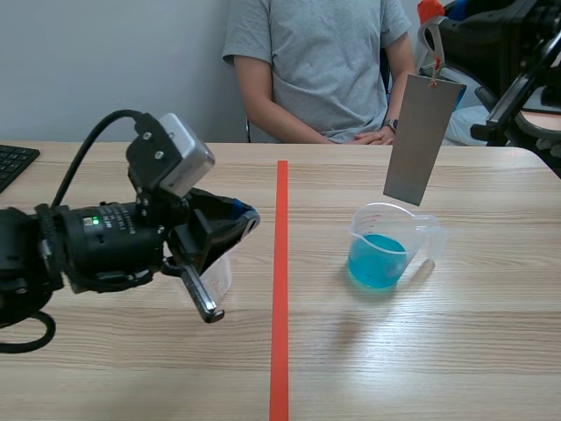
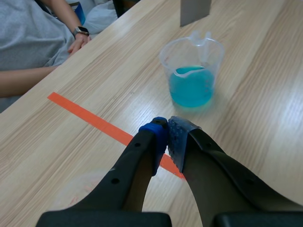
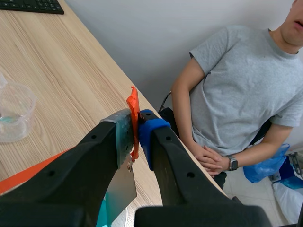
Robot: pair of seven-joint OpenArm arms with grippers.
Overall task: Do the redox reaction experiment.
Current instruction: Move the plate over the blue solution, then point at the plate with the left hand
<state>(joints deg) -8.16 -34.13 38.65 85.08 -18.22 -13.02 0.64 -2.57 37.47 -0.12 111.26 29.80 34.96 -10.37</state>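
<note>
The right gripper (image 3: 137, 124) is clamped on an orange-red tab (image 3: 133, 106), from which a grey metal plate (image 1: 422, 140) is hung — its lower edge is held just above the rim of the clear beaker (image 1: 422, 239) of blue solution (image 1: 377, 261). The left gripper (image 2: 168, 131) is closed on nothing, low over the bench (image 1: 438, 351) at the beaker's 9 o'clock, across the tape line (image 1: 280, 289) — a small clear cup (image 1: 219, 276) is seen beneath it. A person (image 1: 316, 61) is seated at 12 o'clock.

Right fingers (image 1: 431, 39) clamp an orange tag (image 1: 429, 10). Grey metal plate (image 1: 422, 139) hangs below them, over a beaker (image 1: 421, 230) of blue liquid (image 1: 377, 263) on the worktop (image 1: 491, 351). Left fingers (image 1: 238, 210) closed.
</note>
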